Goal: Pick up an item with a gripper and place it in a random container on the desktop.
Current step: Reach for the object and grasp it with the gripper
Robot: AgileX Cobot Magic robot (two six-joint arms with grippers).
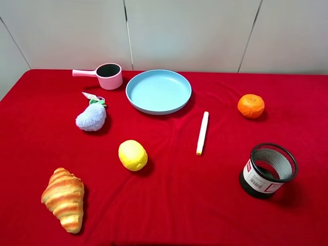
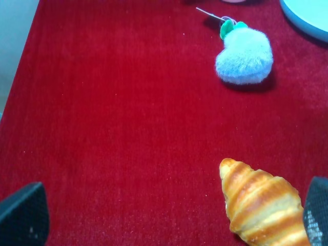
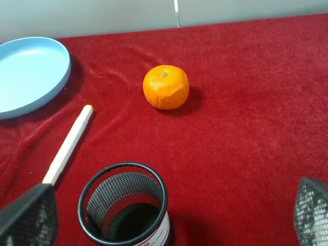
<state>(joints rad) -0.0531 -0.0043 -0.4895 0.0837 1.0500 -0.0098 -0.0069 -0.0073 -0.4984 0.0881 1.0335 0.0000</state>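
The orange mandarin [image 1: 251, 106] sits on the red cloth [image 1: 179, 200] at the right back; it also shows in the right wrist view [image 3: 165, 87]. The black mesh cup [image 1: 268, 170] with a white label stands upright and empty in front of it. In the right wrist view the cup [image 3: 102, 205] is ahead of and well below my right gripper [image 3: 169, 218], which is open and empty, with the mandarin beyond it. My left gripper [image 2: 169, 220] is open and empty above the croissant [image 2: 261, 205]. Neither arm shows in the exterior view.
A light-blue plate [image 1: 158, 91] and a pink saucepan [image 1: 107, 75] stand at the back. A blue plush toy [image 1: 91, 117], a yellow lemon-like ball [image 1: 132, 155] and the croissant [image 1: 64, 199] lie on the left. A white stick [image 1: 203, 132] lies mid-table.
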